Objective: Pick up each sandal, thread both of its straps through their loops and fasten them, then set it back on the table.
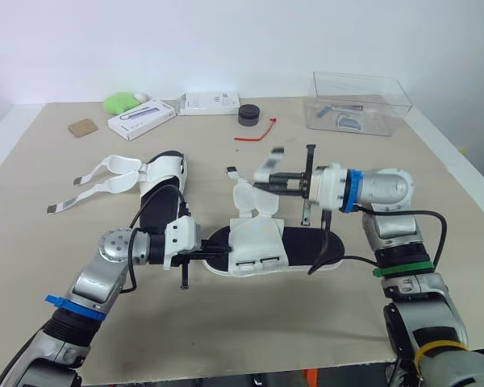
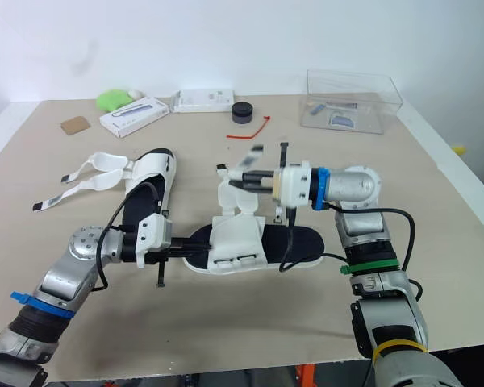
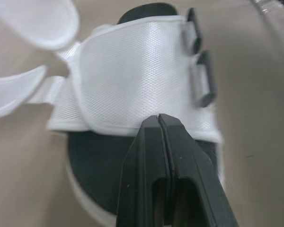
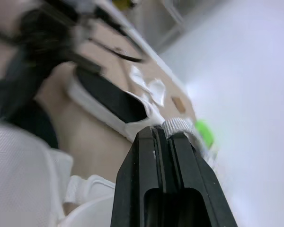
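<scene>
The table (image 1: 266, 322) bears a near sandal (image 1: 258, 242), a far sandal (image 1: 165, 173), a white box (image 1: 141, 118) and a clear bin (image 1: 363, 101).

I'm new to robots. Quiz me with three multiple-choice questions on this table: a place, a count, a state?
1. Where is the clear box? A far right corner; B near left corner; C on the floor.
2. How many sandals lie on the table? A one; B two; C four.
3. The right end effector is: A open; B shut on a strap; C holding a cup.
Answers: A, it stands far right; B, one near, one farther left; B, it pinches a raised strap.
</scene>
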`<state>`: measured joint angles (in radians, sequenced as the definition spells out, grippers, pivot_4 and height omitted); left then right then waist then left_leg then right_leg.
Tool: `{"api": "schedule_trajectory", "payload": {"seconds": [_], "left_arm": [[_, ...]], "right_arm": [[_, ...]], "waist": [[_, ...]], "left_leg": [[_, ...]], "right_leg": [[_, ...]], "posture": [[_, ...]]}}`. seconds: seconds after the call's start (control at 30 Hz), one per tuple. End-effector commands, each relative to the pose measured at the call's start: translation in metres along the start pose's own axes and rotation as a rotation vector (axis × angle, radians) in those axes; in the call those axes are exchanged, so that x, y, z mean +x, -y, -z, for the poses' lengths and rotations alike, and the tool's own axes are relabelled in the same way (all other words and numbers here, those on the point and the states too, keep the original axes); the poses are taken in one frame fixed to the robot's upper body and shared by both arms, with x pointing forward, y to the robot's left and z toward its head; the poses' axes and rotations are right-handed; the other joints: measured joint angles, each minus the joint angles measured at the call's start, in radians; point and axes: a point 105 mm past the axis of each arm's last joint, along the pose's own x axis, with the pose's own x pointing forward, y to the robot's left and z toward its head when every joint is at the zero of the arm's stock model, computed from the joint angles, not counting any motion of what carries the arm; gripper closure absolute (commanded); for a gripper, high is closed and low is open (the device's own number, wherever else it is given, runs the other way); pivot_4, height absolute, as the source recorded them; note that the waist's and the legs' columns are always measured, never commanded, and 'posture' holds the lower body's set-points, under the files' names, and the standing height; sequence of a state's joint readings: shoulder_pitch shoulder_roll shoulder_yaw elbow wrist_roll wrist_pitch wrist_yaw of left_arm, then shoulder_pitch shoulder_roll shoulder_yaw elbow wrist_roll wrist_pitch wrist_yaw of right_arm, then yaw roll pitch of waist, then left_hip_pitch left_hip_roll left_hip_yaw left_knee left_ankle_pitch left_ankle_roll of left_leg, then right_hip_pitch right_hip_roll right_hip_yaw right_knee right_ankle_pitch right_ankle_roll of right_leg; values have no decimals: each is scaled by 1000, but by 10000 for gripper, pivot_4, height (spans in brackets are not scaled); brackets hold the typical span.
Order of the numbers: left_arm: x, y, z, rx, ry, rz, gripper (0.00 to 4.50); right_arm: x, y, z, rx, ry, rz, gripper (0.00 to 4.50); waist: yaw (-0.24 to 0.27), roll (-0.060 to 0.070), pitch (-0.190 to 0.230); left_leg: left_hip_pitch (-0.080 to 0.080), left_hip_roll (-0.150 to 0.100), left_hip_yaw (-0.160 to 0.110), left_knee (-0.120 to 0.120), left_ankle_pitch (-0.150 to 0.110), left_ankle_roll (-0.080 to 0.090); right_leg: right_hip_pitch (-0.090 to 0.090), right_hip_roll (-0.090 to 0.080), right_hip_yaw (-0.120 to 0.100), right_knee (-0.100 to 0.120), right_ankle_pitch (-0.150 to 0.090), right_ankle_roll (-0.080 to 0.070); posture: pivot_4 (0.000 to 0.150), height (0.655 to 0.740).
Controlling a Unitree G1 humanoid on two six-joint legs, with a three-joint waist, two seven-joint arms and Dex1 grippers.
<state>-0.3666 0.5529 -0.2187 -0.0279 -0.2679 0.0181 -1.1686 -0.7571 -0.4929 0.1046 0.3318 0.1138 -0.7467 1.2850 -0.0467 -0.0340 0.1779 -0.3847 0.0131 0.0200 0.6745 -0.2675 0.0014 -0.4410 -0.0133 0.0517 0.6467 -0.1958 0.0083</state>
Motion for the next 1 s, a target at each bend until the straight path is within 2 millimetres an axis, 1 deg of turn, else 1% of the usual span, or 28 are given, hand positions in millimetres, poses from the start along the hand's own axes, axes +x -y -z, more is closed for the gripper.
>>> {"api": "schedule_trajectory", "payload": {"seconds": [0.03,0.1,0.17,0.2,0.27,0.37,0.5,0.67,0.9,1.0], "left_arm": [[-1,1,-3,23,4,24,45000],[-2,1,0,15,-4,27,45000],[-2,1,3,11,-14,24,45000],[-2,1,4,12,-19,24,45000],[-2,1,5,5,-19,26,45000],[-2,3,5,3,-17,32,45000],[-1,5,5,-4,-15,40,45000],[1,4,5,-5,-13,41,45000],[1,5,6,-10,-11,37,45000],[1,6,6,-15,-12,40,45000]], "right_arm": [[3,-15,-14,-274,37,-95,44290],[2,-36,-17,-462,64,-210,44290],[-2,-53,-20,-655,109,-287,44290],[-4,-59,-22,-715,124,-312,44290],[-6,-62,-25,-792,123,-327,44290],[-10,-57,-22,-843,71,-324,44290],[-16,-37,-12,-928,-15,-309,44290],[-18,-21,-14,-1054,-25,-276,44290],[-18,-25,-5,-1144,-7,-249,44290],[-18,-27,-5,-1198,30,-227,44290]], "waist": [[1,0,0],[1,0,0],[1,0,0],[1,0,0],[1,0,0],[1,0,0],[1,0,0],[1,0,0],[1,0,0],[1,0,0]], "left_leg": [[0,0,0,0,0,0],[0,0,0,0,0,0],[1,0,1,0,0,0],[1,-1,2,0,0,0],[1,-1,3,0,0,0],[3,0,5,0,0,0],[5,-1,8,0,1,-1],[6,-1,8,0,2,-2],[7,-2,9,-2,2,-2],[7,-2,11,-2,2,-2]], "right_leg": [[0,0,0,0,0,0],[0,0,0,0,0,0],[0,-1,1,0,0,0],[0,-1,2,0,0,0],[1,-1,3,0,0,1],[1,-1,6,1,1,1],[1,-1,8,2,1,2],[1,2,9,3,1,2],[0,1,11,3,0,0],[0,1,14,3,-1,-1]], "posture": [[1500,7400],[1500,7400],[1500,7400],[1500,7400],[1500,7400],[1500,7400],[1500,7400],[1500,7400],[1500,7400],[1500,7400]]}}
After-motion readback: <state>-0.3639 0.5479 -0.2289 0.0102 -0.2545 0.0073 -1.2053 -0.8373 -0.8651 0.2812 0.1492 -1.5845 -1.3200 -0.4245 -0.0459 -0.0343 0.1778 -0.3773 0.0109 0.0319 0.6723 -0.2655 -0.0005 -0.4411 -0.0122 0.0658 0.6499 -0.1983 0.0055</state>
